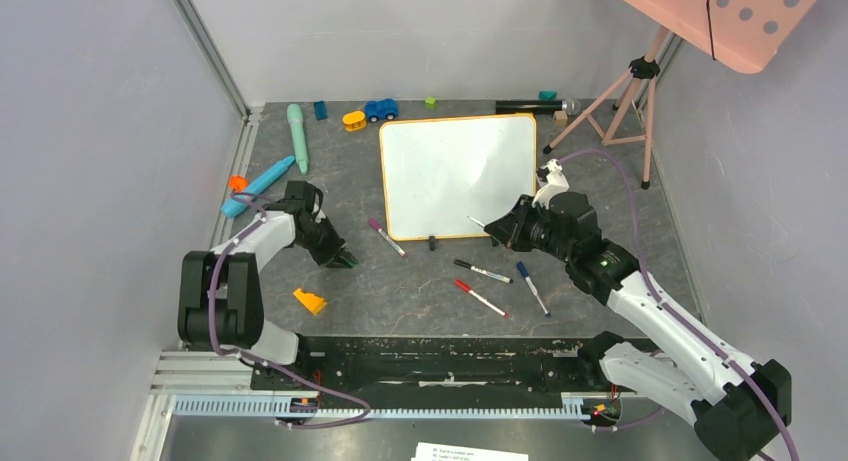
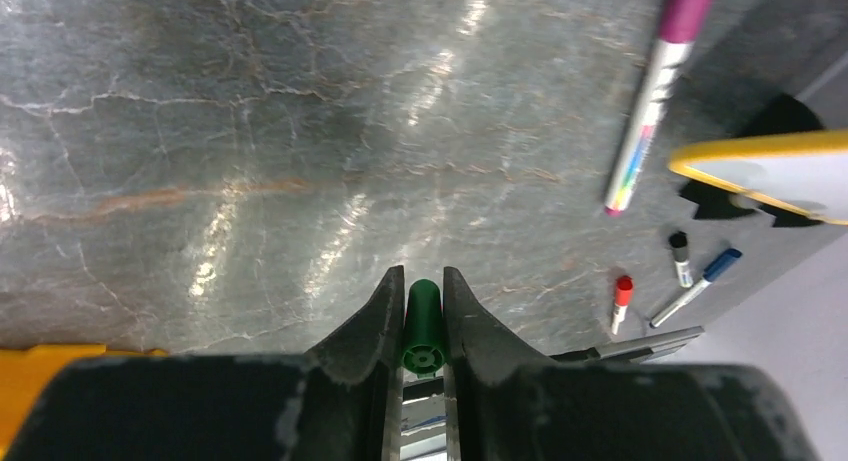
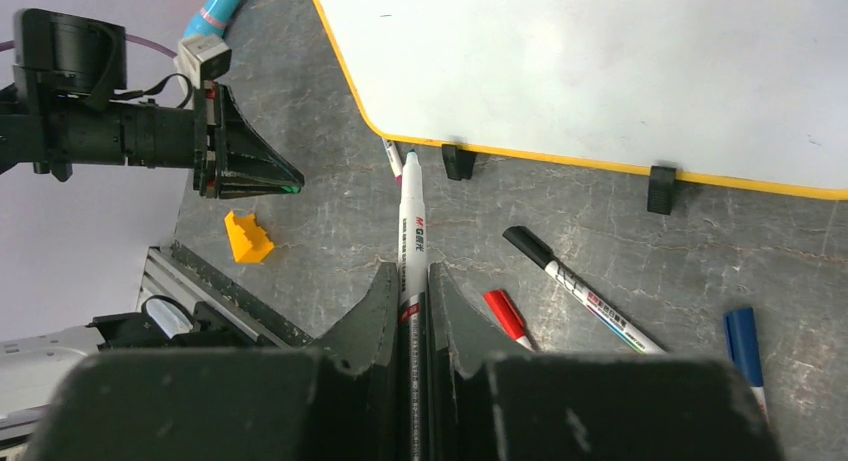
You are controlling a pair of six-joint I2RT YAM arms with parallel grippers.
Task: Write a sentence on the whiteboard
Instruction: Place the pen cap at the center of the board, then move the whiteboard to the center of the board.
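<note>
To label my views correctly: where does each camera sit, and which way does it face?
Top: above and behind the left arm and right arm, looking down on the table and whiteboard; both arms show.
Left wrist: on the left arm, looking steeply down at the table past the left hand, shut on a green cap.
Right wrist: on the right arm, looking past the right hand, shut on a marker, towards the whiteboard; the left arm shows.
Shared: both wrist views show the red marker.

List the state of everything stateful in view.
White rectangular orange-framed whiteboard: blank, lying flat.
Left pincer: shut on green plastic marker cap.
Right pincer: shut on white-barrelled marker, uncapped.
Black-capped marker: cap on.
Red-capped marker: cap on.
Blue-capped marker: cap on.
Purple-capped marker: cap on.
</note>
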